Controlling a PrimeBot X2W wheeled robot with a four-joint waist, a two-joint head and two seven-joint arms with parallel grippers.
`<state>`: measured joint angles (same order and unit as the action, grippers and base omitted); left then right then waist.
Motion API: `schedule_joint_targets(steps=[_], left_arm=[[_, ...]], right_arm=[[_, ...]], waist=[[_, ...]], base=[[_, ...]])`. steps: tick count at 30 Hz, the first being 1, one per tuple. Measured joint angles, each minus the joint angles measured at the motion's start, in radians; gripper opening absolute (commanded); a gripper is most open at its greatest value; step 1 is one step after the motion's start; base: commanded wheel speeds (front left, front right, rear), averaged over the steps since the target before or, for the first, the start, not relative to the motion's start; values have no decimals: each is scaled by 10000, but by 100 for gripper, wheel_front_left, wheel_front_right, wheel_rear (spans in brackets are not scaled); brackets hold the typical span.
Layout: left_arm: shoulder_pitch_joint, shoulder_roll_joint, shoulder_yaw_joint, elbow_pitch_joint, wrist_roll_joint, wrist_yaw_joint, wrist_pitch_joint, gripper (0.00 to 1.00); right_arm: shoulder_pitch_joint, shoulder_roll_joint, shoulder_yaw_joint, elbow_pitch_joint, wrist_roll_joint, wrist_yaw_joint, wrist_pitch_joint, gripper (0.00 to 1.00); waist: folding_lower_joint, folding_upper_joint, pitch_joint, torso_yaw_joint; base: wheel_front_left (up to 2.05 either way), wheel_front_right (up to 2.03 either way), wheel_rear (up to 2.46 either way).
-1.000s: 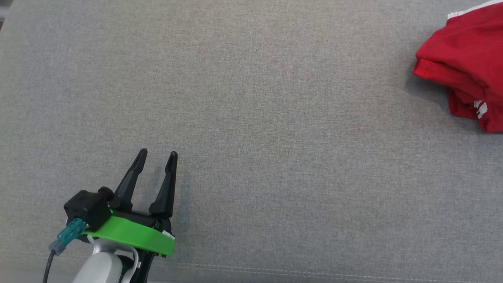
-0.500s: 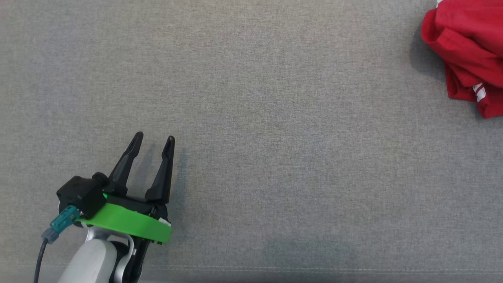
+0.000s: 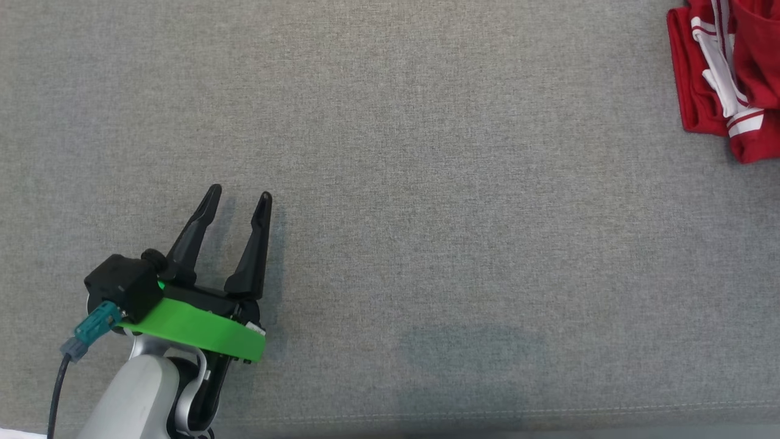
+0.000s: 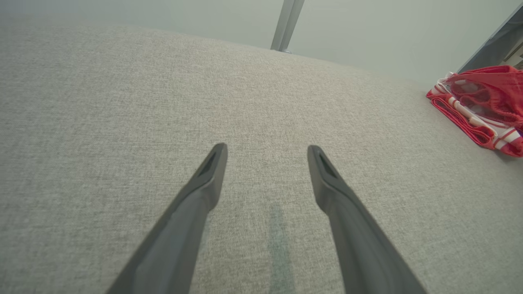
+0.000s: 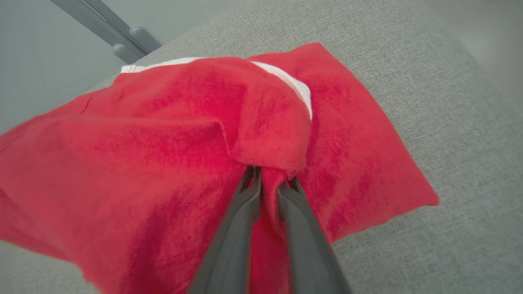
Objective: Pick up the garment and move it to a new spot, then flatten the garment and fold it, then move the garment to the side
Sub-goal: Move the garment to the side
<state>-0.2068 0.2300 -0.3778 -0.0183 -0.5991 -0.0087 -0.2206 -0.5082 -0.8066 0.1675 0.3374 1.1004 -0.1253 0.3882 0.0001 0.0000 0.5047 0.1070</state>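
The garment [image 3: 758, 55] is red with white stripes and lies bunched at the far right edge of the grey cushion; the left wrist view has it [image 4: 482, 98] at its right edge. In the right wrist view my right gripper [image 5: 271, 177] has its fingers close together, with a fold of the garment [image 5: 163, 143] between them and draped over their tips. My left gripper [image 3: 239, 194] hovers open over bare cushion at the lower left, far from the garment, and nothing is between its fingers [image 4: 266, 149].
The grey fabric cushion [image 3: 426, 183] spans the head view, with a stitched seam near its front edge [image 3: 487, 411]. A grey metal post [image 4: 288, 24] rises beyond the cushion's far edge. A wall lies behind it.
The whole head picture has shifted, so the camera moved. The garment at the right edge now sits higher in view and shows its white stripes, where a mostly red bundle showed before.
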Motion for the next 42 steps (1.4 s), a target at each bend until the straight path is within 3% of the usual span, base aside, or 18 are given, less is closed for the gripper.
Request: schedule_joint_targets(steps=[2,3,4,19,31,42], left_arm=[[-3,-2,-12,15,0,0,2,100],[-6,-2,-13,23,0,0,12,100],[-11,-2,-15,31,0,0,12,100],[-98,-27,54,161,0,17,13,100],[-110,-224,-153,431,-4,-2,10,100],[-146,-397,-431,608,-6,-92,10,100]], right_arm=[[58,42,4,102,-84,0,-105,49],[60,54,6,146,-127,-2,-157,98],[60,54,12,173,-173,0,-198,100],[458,512,188,537,-573,0,-892,100],[-362,-391,516,-288,-1651,194,-1325,100],[-192,1277,1325,247,-2130,130,-2211,100]], waist=[[0,0,11,-8],[0,0,12,-11],[0,0,16,-15],[0,0,-45,-140],[0,0,-670,-331],[0,0,-913,185]], base=[[0,0,0],[0,0,0],[0,0,0],[0,0,0],[0,0,0],[0,0,0]])
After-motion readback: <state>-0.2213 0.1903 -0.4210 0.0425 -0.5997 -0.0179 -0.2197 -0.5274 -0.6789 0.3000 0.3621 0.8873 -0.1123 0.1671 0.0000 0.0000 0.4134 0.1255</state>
